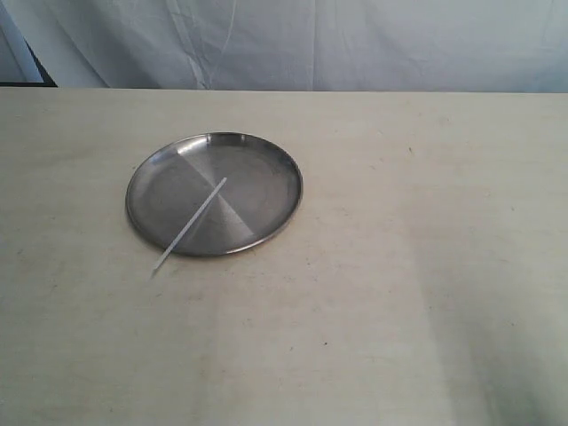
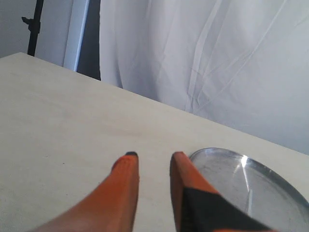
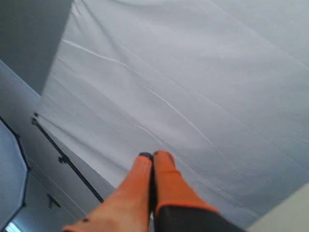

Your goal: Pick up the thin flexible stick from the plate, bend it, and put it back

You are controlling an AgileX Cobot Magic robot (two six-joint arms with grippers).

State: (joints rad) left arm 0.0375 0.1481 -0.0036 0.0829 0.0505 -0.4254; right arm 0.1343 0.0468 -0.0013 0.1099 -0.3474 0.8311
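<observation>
A round silver plate (image 1: 257,173) lies on the pale table, left of centre in the exterior view. The thin whitish stick (image 1: 190,224) rests slanted on it, one end near the plate's middle, the other end sticking out over the near-left rim onto the table. Neither gripper shows in the exterior view. In the left wrist view my left gripper (image 2: 152,157) is open with nothing between its orange fingers, just beside the plate's (image 2: 227,159) rim, and a faint line of the stick (image 2: 250,199) shows on the plate. My right gripper (image 3: 152,155) is shut and empty, pointing up at the white cloth.
A white cloth backdrop (image 1: 355,44) hangs behind the table's far edge. A dark light stand (image 2: 33,29) stands past the table's corner in the left wrist view. The table top (image 1: 399,293) is a pale wood colour with small specks.
</observation>
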